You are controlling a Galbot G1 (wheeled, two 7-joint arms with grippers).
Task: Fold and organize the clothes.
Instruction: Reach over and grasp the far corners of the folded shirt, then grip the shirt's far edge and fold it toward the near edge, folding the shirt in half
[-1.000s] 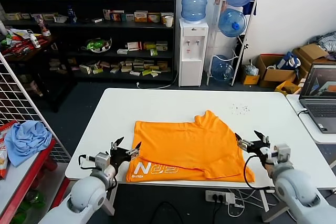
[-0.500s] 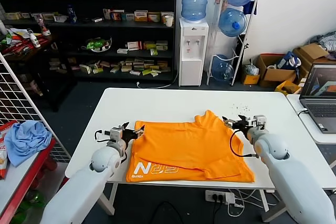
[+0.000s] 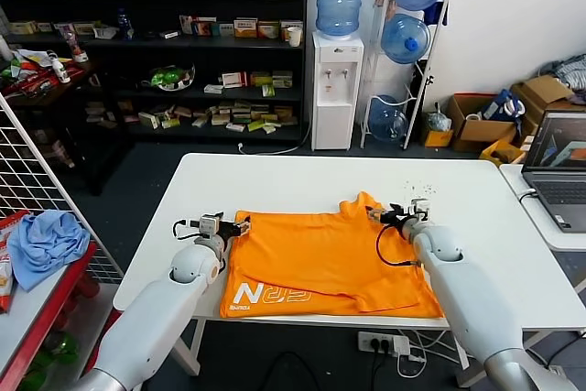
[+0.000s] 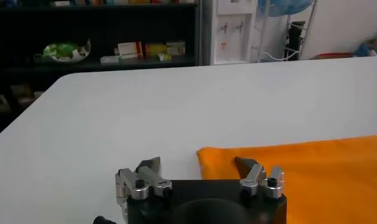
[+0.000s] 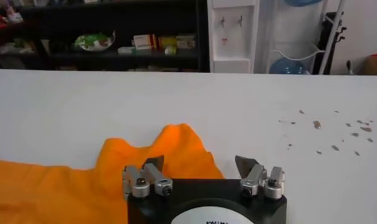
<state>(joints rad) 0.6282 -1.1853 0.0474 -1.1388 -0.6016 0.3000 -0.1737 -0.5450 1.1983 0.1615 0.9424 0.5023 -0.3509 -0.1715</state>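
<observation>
Near edge first: the orange T-shirt lies flat on the white table, front hem doubled over so the white "N" lettering shows at our left. Both arms have moved across and down from that near hem to the far corners within the last second. Left gripper now sits at the far left corner, right gripper at the far right sleeve (both spread wide, nothing pinched). We read this as lining up the next fold, grasp not yet made.

Left wrist view adds what the head view can't: the left gripper straddles the cloth's corner, one finger over bare table. Right wrist view shows the right gripper just short of the raised sleeve peak. The blue cloth far left shows only from the head.
</observation>
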